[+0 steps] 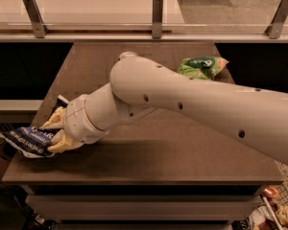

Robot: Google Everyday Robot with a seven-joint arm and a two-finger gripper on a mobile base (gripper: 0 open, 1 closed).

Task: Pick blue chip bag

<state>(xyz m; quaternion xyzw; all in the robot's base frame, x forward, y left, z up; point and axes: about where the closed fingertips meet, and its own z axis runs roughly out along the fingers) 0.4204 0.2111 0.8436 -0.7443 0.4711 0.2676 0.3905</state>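
The claw point(55, 132) was seen at the left edge of the bench point(182, 162), clamped on the blue chip bag point(29, 140), whose long axis ran leftward beyond that edge (green bag point(201, 66) well apart).

I see a crinkly green chip bag point(201, 66) lying near the far right corner of the dark brown tabletop point(182, 157). Beyond the table, metal posts point(157, 16) hold a glass barrier.

table point(182, 157) | green chip bag point(201, 67) far right | blue chip bag point(28, 141) overhanging left edge | gripper point(49, 136) clasping it
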